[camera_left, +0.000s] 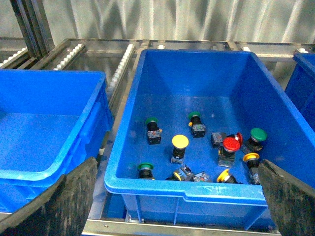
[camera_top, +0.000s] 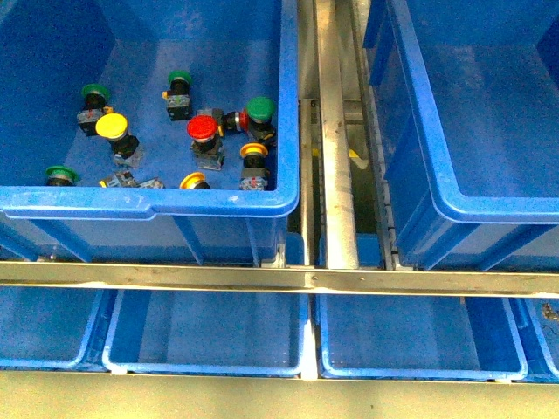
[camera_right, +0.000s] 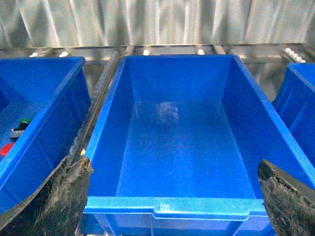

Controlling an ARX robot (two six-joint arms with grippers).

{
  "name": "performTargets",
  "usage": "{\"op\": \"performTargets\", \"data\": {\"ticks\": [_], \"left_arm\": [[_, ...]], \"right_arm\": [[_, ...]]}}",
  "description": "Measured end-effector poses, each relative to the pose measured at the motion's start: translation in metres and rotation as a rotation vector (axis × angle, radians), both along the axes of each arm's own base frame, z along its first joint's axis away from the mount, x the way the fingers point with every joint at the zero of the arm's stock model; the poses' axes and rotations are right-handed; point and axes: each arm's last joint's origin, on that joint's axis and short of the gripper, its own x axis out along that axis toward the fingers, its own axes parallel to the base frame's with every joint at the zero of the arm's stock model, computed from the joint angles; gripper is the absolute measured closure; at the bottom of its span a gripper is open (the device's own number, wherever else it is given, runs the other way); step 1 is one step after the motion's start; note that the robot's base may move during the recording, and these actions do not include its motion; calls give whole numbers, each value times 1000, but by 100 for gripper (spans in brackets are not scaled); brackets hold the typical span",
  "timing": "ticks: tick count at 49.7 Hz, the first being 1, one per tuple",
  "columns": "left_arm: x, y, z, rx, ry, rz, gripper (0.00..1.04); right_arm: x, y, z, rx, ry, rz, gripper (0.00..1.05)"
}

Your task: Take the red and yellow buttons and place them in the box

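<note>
Several push buttons lie in the left blue bin [camera_top: 148, 199]. Among them are a red button [camera_top: 202, 128], a yellow button [camera_top: 111, 126], and yellow-orange ones [camera_top: 253, 151] [camera_top: 194, 182], mixed with green-capped ones [camera_top: 260, 109]. The box [camera_top: 489, 214] stands to the right and holds nothing. Neither gripper shows in the front view. My left gripper [camera_left: 177, 206] is open and empty, in front of the button bin's near wall; the red button [camera_left: 231, 143] and yellow button [camera_left: 180, 141] lie beyond it. My right gripper [camera_right: 172, 209] is open and empty at the box's near rim [camera_right: 167, 205].
A metal rail [camera_top: 336, 175] runs between the two bins. A metal crossbar [camera_top: 279, 278] lies in front, with shallow blue trays [camera_top: 210, 332] below it. Another blue bin [camera_left: 49, 98] stands beside the button bin in the left wrist view.
</note>
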Motion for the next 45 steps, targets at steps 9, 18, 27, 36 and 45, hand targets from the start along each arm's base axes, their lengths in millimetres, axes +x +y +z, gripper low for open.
{"op": "performTargets", "data": {"ticks": [9,18,27,36,45], "left_arm": [[0,0,0,0,0,0,8],[0,0,0,0,0,0,8],[0,0,0,0,0,0,8],[0,0,0,0,0,0,8],[0,0,0,0,0,0,8]], "right_arm": [[0,0,0,0,0,0,6],[0,0,0,0,0,0,6],[0,0,0,0,0,0,6],[0,0,0,0,0,0,6],[0,0,0,0,0,0,6]]}}
